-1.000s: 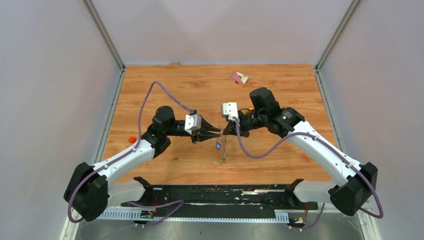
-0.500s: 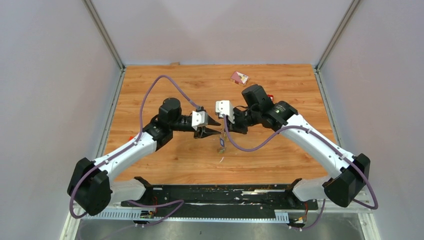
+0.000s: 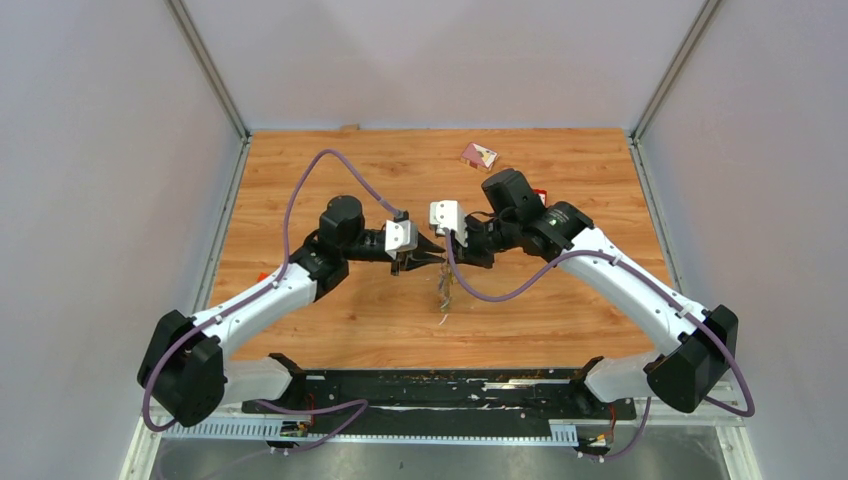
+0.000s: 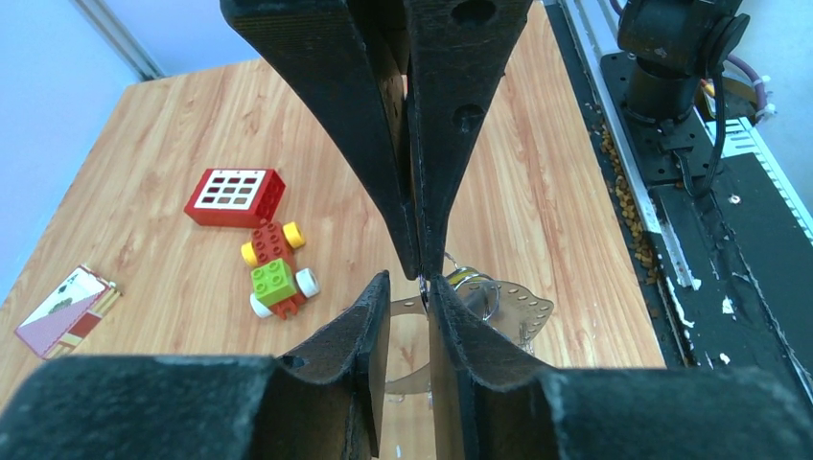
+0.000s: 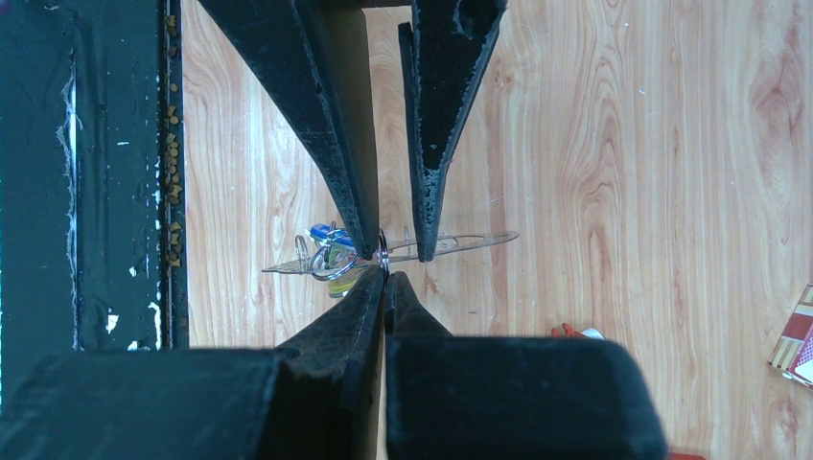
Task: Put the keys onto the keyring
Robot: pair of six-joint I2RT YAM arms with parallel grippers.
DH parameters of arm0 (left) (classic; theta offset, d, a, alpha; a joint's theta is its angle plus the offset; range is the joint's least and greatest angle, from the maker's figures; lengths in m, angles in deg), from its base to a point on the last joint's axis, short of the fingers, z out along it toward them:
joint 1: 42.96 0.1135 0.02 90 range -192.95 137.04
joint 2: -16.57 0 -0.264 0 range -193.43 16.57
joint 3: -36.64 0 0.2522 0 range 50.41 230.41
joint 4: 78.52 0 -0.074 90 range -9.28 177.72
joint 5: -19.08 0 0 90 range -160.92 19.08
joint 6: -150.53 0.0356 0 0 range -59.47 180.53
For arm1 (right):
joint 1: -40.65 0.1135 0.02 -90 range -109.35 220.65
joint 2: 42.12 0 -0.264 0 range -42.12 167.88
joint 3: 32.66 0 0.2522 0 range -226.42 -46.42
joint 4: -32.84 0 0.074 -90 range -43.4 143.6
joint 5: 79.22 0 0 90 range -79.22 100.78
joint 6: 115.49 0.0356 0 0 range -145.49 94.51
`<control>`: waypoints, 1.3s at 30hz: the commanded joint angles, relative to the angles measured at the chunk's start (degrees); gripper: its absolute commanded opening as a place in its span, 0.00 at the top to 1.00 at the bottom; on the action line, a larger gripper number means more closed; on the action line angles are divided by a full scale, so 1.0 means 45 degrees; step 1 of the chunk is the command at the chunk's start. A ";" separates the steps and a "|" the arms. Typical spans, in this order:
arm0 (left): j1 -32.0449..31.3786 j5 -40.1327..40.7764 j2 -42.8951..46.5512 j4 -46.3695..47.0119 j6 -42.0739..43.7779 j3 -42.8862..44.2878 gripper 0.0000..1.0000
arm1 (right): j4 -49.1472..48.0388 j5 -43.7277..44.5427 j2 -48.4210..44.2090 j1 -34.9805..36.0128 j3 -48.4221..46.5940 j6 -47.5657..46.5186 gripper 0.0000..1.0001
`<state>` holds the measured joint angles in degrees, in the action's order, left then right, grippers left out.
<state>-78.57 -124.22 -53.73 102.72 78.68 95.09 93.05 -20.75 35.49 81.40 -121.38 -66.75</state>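
Note:
My right gripper is shut on the keyring, a flat grey loop with holes along its edge, and holds it in the air over the table's middle. The loop hangs edge-on in the right wrist view. A small wire ring with a yellow-tagged key and a blue tag hangs on it. My left gripper is open, its fingers on either side of the loop and of the right gripper's tip. A small orange thing lies by the left arm; I cannot tell whether it is the red-orange key.
A green-yellow-red toy car and a red block with a white grid lie on the wooden table behind the right arm. A card pack lies at the far edge. The black base rail runs along the near edge.
Over the last second both grippers moved away from the near edge and closer together, carrying the hanging keyring along. In the last half second they barely moved.

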 commanded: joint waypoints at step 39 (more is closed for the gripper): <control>-0.0207 -0.0174 0.1010 0.3018 -0.1958 -0.1333 1.00 | -0.1464 -0.0599 -0.1161 -0.0204 0.1276 0.0364 0.64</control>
<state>-79.25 -123.85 -51.37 110.33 72.17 89.19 88.94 -21.30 32.45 80.94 -117.12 -65.68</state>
